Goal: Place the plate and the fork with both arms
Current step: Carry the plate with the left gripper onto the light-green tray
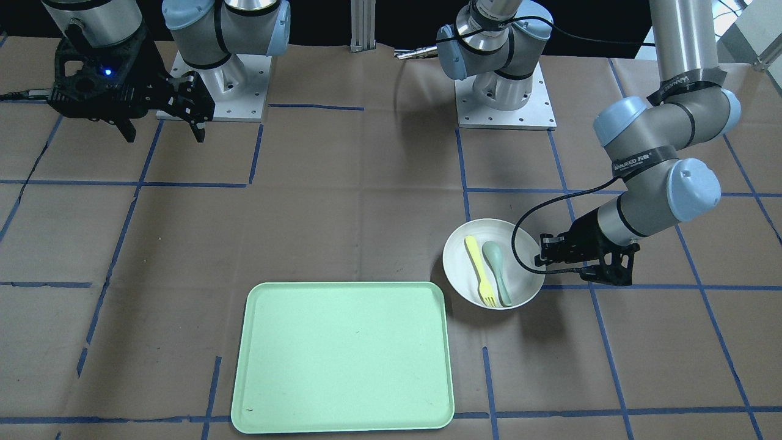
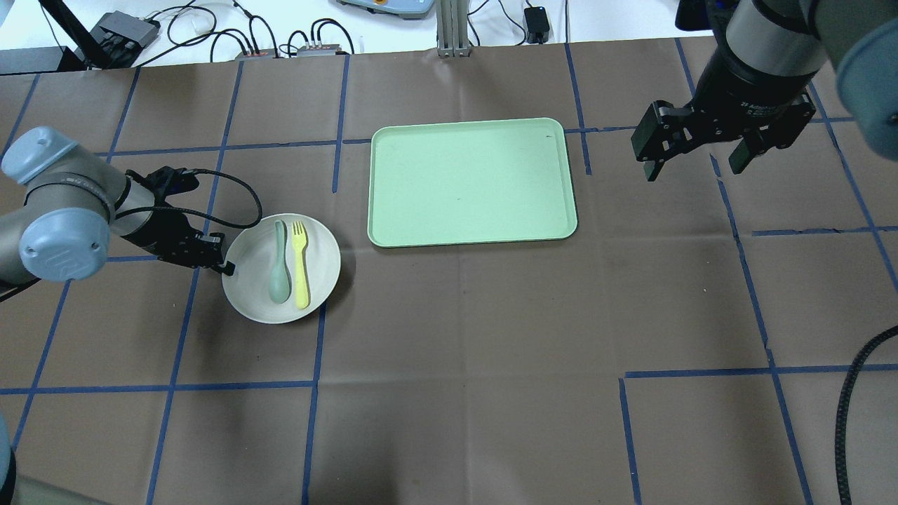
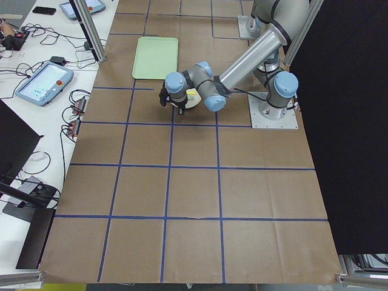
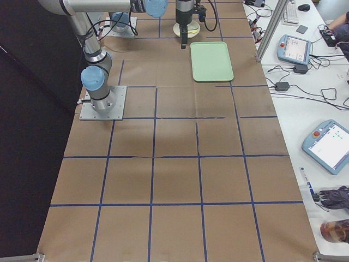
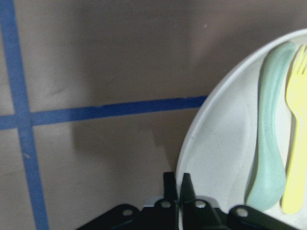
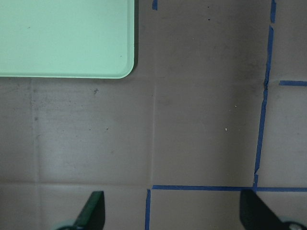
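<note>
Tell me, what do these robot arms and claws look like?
The left arm and right arm are silver-grey tubes with light blue joint caps; the left wears white-lettered black bands. The left gripper and right gripper are black, two fingers each. A black cable loops off the left; a blue light marks the right.

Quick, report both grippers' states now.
Left gripper: closed on the plate, pinching its rim.
Right gripper: open, holding nothing.

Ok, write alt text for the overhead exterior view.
The left claw grips the rim of the plate, which holds the fork and a grey-green spoon side by side. A pale green tray lies to the plate's right, and the right claw hangs open beyond the tray's right edge.
</note>
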Robot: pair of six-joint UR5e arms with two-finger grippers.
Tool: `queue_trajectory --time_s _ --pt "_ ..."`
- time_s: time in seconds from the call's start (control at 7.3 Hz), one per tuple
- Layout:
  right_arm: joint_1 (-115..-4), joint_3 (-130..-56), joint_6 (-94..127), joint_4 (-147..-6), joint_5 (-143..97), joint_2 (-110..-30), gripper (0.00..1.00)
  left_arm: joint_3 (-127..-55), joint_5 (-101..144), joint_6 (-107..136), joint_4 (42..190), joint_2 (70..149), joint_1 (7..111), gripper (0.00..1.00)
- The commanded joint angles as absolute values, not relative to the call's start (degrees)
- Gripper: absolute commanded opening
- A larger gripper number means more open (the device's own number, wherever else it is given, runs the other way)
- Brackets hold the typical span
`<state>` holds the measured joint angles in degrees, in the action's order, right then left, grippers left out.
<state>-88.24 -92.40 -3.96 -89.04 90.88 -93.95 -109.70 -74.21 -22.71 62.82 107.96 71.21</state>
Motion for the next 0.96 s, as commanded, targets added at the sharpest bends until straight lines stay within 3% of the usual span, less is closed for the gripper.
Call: queue_trajectory --time_s 0.0,0.82 --pt "-88.24 -92.37 -3.96 -89.03 90.88 -93.96 1.00 -104.18 -73.39 -17.60 62.84 112.04 78.72 0.00" --pt "-88.24 -92.37 -3.96 -89.03 90.88 -93.96 1.00 -83.80 -68.40 -5.05 63.02 127.67 90.43 0.00"
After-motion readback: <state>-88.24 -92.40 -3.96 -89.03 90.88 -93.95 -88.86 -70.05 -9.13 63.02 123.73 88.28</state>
